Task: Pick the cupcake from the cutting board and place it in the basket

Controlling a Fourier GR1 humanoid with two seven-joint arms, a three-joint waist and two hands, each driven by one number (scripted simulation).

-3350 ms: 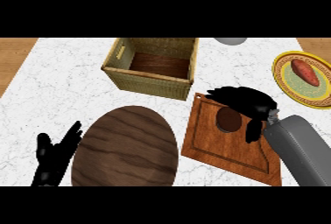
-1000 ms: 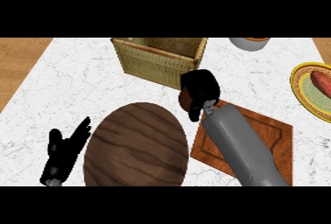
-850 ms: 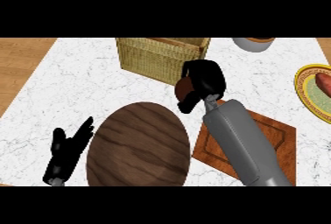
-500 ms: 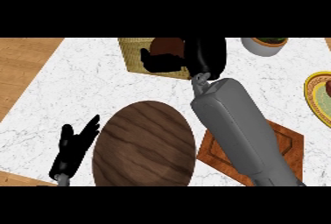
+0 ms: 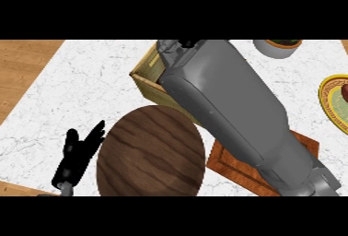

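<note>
The right forearm point(image 5: 231, 110) stretched over the basket point(image 5: 151, 78), hiding hand and cupcake, so its grip was unknowable; cupcakes likely squash easily.

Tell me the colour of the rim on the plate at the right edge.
Yellow, seen in the head view on the plate, around a greenish inner area.

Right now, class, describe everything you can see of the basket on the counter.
Only a corner of the basket shows: a square-cornered, tan woven wicker wall with a paler rim and a small handle slot near the top. It stands upright on the white marble counter, behind the dark round wooden board. The right forearm stretches across it, hiding its inside and the rest.
</note>
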